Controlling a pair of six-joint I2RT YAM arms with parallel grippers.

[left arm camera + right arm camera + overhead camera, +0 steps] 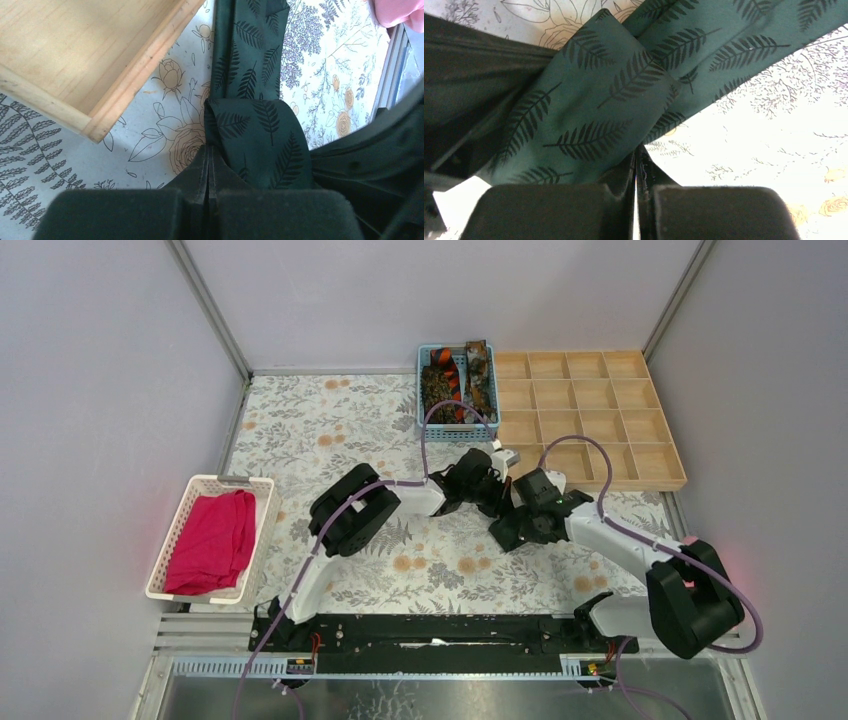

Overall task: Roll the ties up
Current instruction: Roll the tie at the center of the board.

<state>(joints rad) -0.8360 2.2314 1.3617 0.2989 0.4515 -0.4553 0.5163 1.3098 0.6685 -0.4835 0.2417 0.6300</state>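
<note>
A dark green tie (255, 130) with a black fern print lies on the flowered tablecloth, its end folded over into a short flap (594, 100). My left gripper (210, 150) is shut, its tip against the flap's left edge. My right gripper (638, 150) is also shut, its tip tucked under the flap's lower edge. No cloth shows between either pair of jaws. In the top view both grippers (497, 490) (515, 502) meet nose to nose mid-table and hide part of the tie. More ties (437, 385), mottled brown and orange-and-black striped, lie in a blue basket (422, 390) at the back.
A wooden tray (590, 415) of square compartments sits at the back right, with its corner (95, 125) close to the left gripper. A white basket (262, 502) at the left holds a magenta cloth (212, 540). A pale pink cloth (400, 12) shows at a frame corner.
</note>
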